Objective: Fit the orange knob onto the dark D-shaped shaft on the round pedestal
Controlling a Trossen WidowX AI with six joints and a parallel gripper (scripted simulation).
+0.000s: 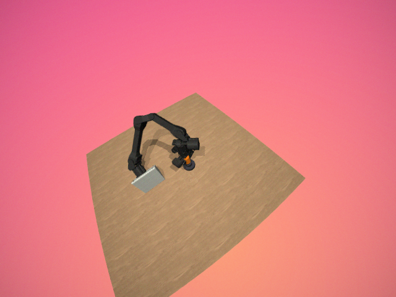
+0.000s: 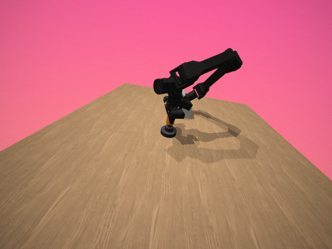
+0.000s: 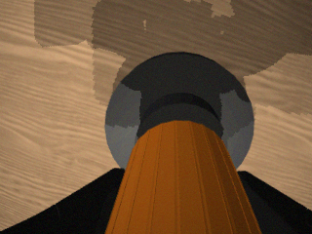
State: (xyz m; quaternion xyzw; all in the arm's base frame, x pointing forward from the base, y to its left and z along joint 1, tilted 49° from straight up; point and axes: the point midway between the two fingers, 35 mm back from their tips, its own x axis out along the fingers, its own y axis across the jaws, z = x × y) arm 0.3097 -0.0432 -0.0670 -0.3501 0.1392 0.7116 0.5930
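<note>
One arm, with the orange knob held over the round pedestal.

The gripper (image 2: 171, 118) is clamped on the orange knob (image 3: 185, 198), which is held upright above the round pedestal (image 3: 124, 124) on the wooden table (image 2: 107, 187). In the wrist view, the knob's lower end is seen against a dark raised part at the pedestal's middle; whether this is the shaft cannot be told, nor whether the knob is seated fully. In the exterior view, an orange strip (image 2: 168, 120) is seen between the gripper and the pedestal (image 2: 168, 131). A grey plate (image 1: 148, 183) lies at the arm's base.
</note>
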